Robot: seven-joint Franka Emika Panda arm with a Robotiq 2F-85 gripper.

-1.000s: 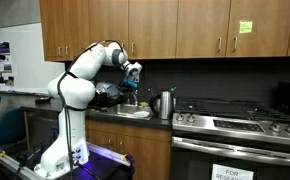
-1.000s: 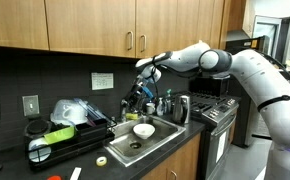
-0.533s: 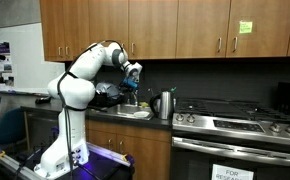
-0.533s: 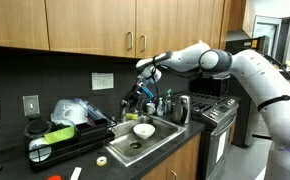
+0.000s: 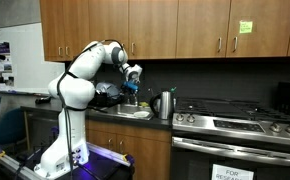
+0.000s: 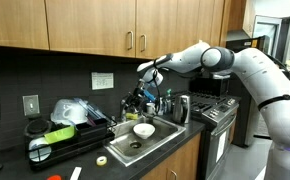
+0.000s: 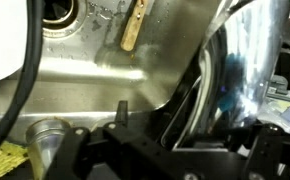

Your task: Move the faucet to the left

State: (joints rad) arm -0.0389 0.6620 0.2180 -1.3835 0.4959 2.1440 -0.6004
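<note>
The faucet point(image 7: 240, 70) fills the right of the wrist view as a blurred, shiny curved spout, very close to the camera. It runs down between my gripper's point(image 7: 200, 110) dark fingers, which stand apart on either side of it. In both exterior views the gripper point(image 5: 132, 86) point(image 6: 147, 93) hangs over the back of the sink point(image 6: 161, 133), right at the slim faucet point(image 6: 137, 100). Contact with the faucet is hidden by blur.
A steel kettle point(image 5: 164, 104) point(image 6: 181, 108) stands on the counter beside the sink. A white bowl point(image 6: 143, 130) point(image 7: 3, 40) lies in the basin, with a wooden stick point(image 7: 133, 28) near the drain point(image 7: 60, 12). There is also a dish rack point(image 6: 60, 135), a stove point(image 5: 235, 122) and cabinets above.
The gripper has shifted very slightly at the faucet; the rest is unchanged.
</note>
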